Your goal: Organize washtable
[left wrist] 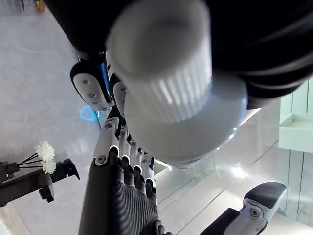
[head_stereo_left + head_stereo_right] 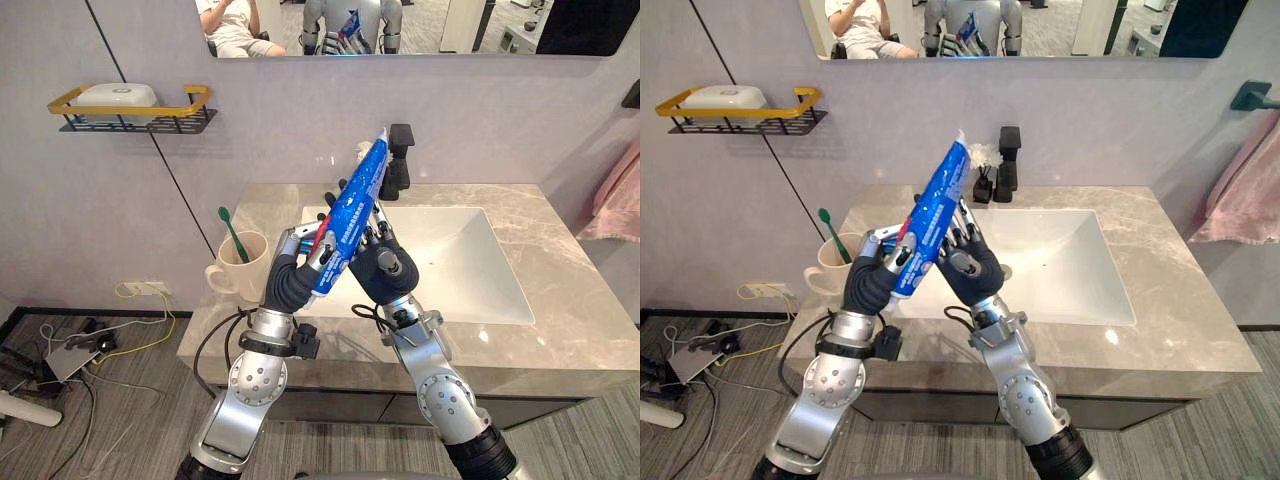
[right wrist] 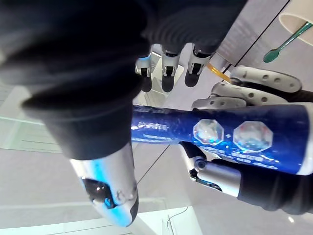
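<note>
So the toothpaste tube (image 2: 352, 205) isn't on the counter at all right now. It's up in the air over the front left part of the sink basin (image 2: 460, 260), tilted, with the crimped end pointing up and away toward the black faucet (image 2: 401, 150) and the white cap (image 1: 166, 63) down low near the wrists.

The left hand (image 2: 290, 275) has it. Fingers and thumb are curled round the lower part of the blue tube, which is clearest in the right wrist view. The right hand (image 2: 382, 265) sits just beside it on the other side, thumb side toward the head camera. Its fingers are pretty much straight, pointing up and lying against the tube rather than wrapped round it (so touching, not gripping, as far as I can see).

Everything else is on or around the marble countertop (image 2: 570, 320). A cream mug (image 2: 243, 275) stands to the left of the basin with a green toothbrush (image 2: 232, 232) standing in it, close to the left hand but apart from it. A wire wall rack (image 2: 140, 125) with a yellow rail hangs on the wall to the upper left, holding something white. A pink towel (image 2: 615, 195) hangs at the far right, and there's a mirror (image 2: 450, 25) above the faucet.
</note>
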